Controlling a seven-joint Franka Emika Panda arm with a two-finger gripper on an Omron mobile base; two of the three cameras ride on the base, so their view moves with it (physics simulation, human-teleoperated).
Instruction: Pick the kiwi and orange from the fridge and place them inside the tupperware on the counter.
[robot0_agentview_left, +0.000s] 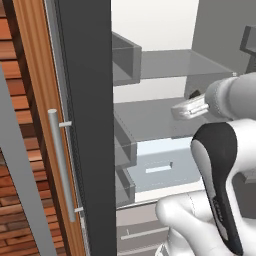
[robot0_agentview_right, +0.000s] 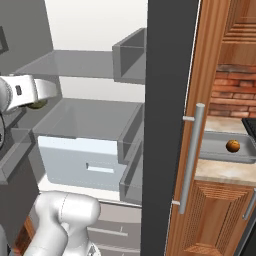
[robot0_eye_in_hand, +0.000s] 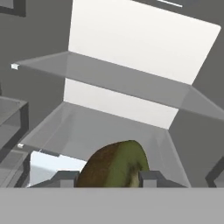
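Note:
In the hand view the olive-green kiwi (robot0_eye_in_hand: 116, 164) sits between my two dark fingertips (robot0_eye_in_hand: 65, 178), and my gripper (robot0_eye_in_hand: 107, 178) is shut on it. The hand is in front of the open fridge (robot0_eye_in_hand: 131, 43), short of a pale grey shelf (robot0_agentview_right: 85, 117). From the right base view a bit of the kiwi (robot0_agentview_right: 38, 104) shows under the white hand. The orange (robot0_agentview_right: 232, 146) lies in the grey tupperware (robot0_agentview_right: 212, 150) on the beige counter (robot0_agentview_right: 225, 172), to the right of the fridge door.
The dark fridge door (robot0_agentview_right: 165, 100) with its silver bar handle (robot0_agentview_right: 192, 155) stands open between the fridge interior and the counter. Grey door bins (robot0_agentview_right: 131, 55) line its inside. A pale drawer (robot0_agentview_right: 80, 160) sits below the shelf. Brown wooden cabinets (robot0_agentview_right: 215, 215) stand under the counter.

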